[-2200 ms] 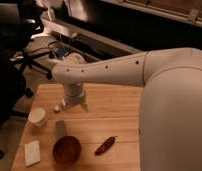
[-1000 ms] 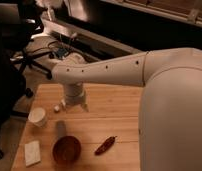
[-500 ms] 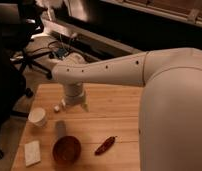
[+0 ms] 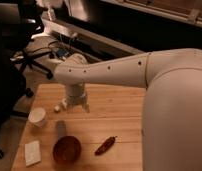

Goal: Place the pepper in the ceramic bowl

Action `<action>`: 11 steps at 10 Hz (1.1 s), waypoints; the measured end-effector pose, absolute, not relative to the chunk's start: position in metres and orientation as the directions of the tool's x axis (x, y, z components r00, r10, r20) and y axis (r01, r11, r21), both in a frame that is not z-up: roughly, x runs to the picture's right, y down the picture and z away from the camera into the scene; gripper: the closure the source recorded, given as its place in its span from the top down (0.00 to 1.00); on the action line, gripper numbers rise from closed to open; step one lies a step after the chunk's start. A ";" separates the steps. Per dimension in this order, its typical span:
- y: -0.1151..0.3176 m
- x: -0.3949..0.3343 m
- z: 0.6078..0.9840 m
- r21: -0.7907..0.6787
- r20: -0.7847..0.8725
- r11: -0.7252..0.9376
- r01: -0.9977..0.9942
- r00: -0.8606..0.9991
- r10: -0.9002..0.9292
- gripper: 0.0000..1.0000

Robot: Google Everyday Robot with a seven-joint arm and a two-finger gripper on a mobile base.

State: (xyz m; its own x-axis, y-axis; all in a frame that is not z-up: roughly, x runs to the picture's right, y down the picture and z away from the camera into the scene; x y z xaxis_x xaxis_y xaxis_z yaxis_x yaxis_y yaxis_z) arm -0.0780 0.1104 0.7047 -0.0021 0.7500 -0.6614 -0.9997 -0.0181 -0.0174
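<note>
Red pepper lies on wooden table, just beside ceramic bowl, not in it yet. Gripper hangs over table, well apart from pepper, fingers spread, holding nothing. Pepper looks light, bendy, maybe slippery. Best pinch thick middle, gently.

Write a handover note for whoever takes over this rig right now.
Claw: hangs over the table, behind the bowl, well away from the pepper.
Pepper: lies on the table just right of the bowl, not touching it.
Bowl: near the front edge, empty.
Done: nothing yet.
Left: reach the pepper, grasp it, drop it in the bowl.
</note>
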 end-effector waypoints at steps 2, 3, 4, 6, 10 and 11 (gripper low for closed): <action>0.128 -0.040 0.704 0.048 -0.666 -0.096 -0.994 -0.104 0.739 0.65; 0.144 -0.022 0.704 0.082 -0.668 -0.140 -0.987 -0.159 0.727 0.65; 0.156 -0.011 0.704 0.101 -0.670 -0.169 -0.980 -0.193 0.717 0.65; 0.183 0.004 0.706 0.123 -0.677 -0.223 -0.967 -0.246 0.693 0.65; 0.235 0.022 0.709 0.191 -0.722 -0.274 -0.942 -0.324 0.611 0.65; 0.245 0.021 0.709 0.208 -0.754 -0.281 -0.937 -0.337 0.564 0.65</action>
State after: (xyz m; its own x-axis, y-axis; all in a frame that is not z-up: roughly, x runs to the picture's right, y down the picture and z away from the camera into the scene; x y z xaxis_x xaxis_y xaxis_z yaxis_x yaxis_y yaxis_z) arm 0.0209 0.2447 0.7087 -0.3368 0.5645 -0.7536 -0.9368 -0.2813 0.2080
